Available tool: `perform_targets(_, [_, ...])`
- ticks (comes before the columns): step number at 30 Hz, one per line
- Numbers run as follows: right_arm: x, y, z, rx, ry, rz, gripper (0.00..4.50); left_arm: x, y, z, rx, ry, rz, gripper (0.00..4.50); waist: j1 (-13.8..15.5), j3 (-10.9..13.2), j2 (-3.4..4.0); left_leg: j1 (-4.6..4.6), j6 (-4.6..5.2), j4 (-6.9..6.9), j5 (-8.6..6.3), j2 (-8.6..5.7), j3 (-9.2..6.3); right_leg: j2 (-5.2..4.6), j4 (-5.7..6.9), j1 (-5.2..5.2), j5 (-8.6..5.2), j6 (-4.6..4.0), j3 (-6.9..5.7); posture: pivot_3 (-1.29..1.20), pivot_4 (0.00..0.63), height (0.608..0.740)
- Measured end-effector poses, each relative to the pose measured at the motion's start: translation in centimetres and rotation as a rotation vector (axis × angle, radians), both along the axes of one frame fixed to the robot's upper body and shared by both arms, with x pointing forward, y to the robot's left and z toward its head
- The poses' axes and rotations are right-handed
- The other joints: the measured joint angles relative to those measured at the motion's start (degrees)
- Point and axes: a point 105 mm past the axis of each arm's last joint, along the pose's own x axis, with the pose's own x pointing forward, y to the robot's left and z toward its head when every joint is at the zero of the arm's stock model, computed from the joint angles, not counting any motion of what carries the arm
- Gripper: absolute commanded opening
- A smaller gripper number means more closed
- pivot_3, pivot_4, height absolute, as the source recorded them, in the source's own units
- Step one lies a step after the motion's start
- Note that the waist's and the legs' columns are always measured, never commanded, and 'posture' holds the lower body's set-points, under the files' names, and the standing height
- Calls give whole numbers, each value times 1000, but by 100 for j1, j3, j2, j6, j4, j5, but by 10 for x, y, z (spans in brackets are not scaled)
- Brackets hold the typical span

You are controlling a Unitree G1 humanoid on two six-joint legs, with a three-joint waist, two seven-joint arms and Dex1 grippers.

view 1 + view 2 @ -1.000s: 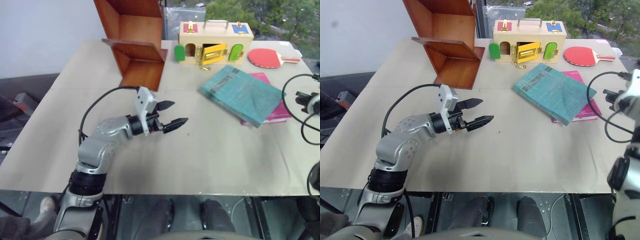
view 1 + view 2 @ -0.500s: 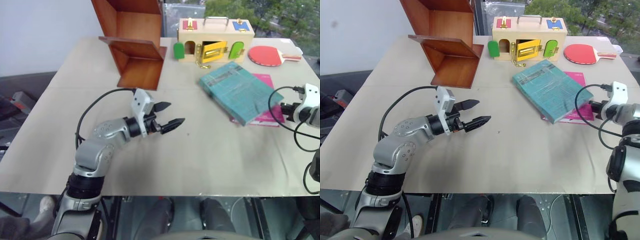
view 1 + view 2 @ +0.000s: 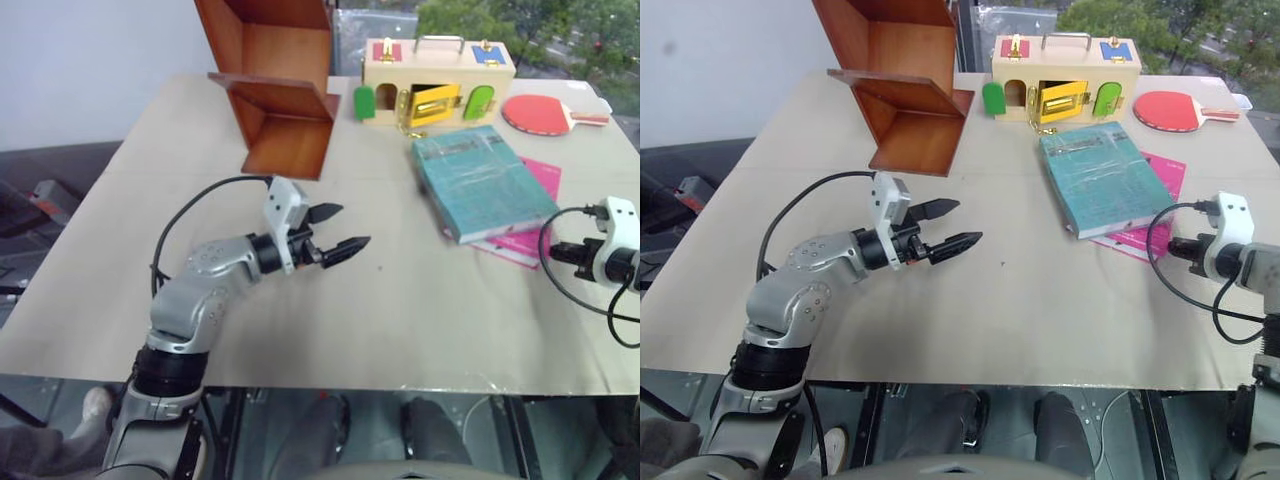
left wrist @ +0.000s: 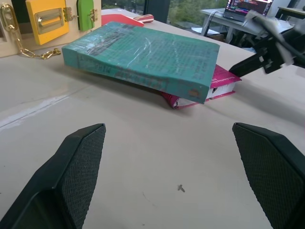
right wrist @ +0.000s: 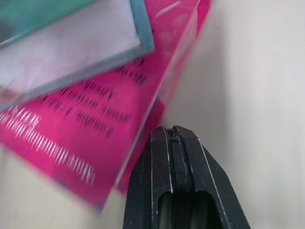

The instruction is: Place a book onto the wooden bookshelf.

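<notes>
So on the table point(image 3: 420, 330): the wooden bookshelf point(image 3: 280, 110) sits far left, the box with little doors point(image 3: 435, 80) just to its right along the far edge, and a paddle point(image 3: 548, 113) further right. The book point(image 3: 480, 180) lies right of centre, nearer than the box, stacked on another book point(image 3: 530, 235). The left gripper point(image 3: 335, 232) hovers mid-table, and the right gripper point(image 3: 1175, 247) sits just right of the stack's near corner.

- Book point(image 3: 482, 183): teal-green, fine printed pattern.
- Second book point(image 3: 530, 235): magenta-pink.
- Wooden bookshelf point(image 3: 275, 85): reddish-brown.
- Box point(image 3: 437, 68): pale wood; green, yellow doors.
- Paddle point(image 3: 540, 113): red.
</notes>
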Motion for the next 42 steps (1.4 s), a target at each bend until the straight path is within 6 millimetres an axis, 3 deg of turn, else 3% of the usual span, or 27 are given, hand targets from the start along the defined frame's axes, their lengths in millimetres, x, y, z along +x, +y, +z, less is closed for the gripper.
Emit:
perform_targets(5, [3, 4, 47, -51, -145, 30, 24, 1, -1, 0, -3, 2, -3, 4500, -26, 0, 0, 8, -2, 0, 1, 3, 4, 2, 23, -5, 0, 0, 4, 0, 150, 740])
perform_targets(12, [40, 31, 92, -136, -350, 88, 24, 1, -3, 0, -7, 3, -12, 4500, -22, 1, -2, 9, -3, 8, 2, 2, 12, 0, 36, -7, 0, 0, 11, 0, 150, 740])
perform_targets(16, [78, 39, 84, -165, -341, 32, 24, 1, -5, 0, -12, 2, -13, 4500, -21, 2, -3, 5, -3, 7, 2, 2, 15, 1, 38, -15, 0, 0, 14, 0, 150, 740])
perform_targets(19, [105, 59, 79, -135, -347, 44, 24, 1, -5, 0, -13, 2, -11, 4500, -42, 2, -3, 4, -4, 4, 2, 2, 18, 2, 37, -19, 0, -1, 18, 0, 150, 740])
perform_targets(22, [116, 72, 77, -133, -355, 73, 24, 1, -4, 0, -15, 3, -6, 4500, -36, 2, -3, 1, -3, 5, 3, 2, 16, 3, 30, -18, -1, -1, 16, 0, 150, 740])
perform_targets(24, [126, 90, 62, -166, -321, 134, 24, 1, -3, -2, -16, 8, 9, 4500, -56, 2, -4, 2, -3, 5, 2, 2, 18, 4, 21, -16, -1, -1, 19, 0, 150, 740])
perform_targets(27, [125, 99, 40, -192, -251, 199, 24, -1, -1, -5, -15, 15, 21, 4500, -33, 2, -4, -1, -3, 5, 2, 1, 14, 4, 17, -16, -1, -1, 14, 0, 150, 740])
perform_targets(31, [114, 103, 30, -229, -225, 314, 24, -2, 0, -5, -14, 10, 29, 4500, -28, -8, -16, 5, -3, 9, 2, 2, 2, 6, 14, -8, -1, -1, 1, 0, 150, 740])
perform_targets(39, [68, 94, 16, -230, -171, 398, 24, -3, 2, -4, -15, 6, 37, 4500, 33, -28, -37, 13, -5, 16, 2, 0, -11, 3, 33, 3, 0, -1, -12, 0, 150, 740])
perform_targets(42, [42, 94, 10, -242, -157, 440, 24, -2, 1, -3, -16, 5, 29, 4500, 62, -35, -47, 17, -5, 16, 2, 0, -14, 1, 33, 9, 0, -1, -14, 0, 150, 740])
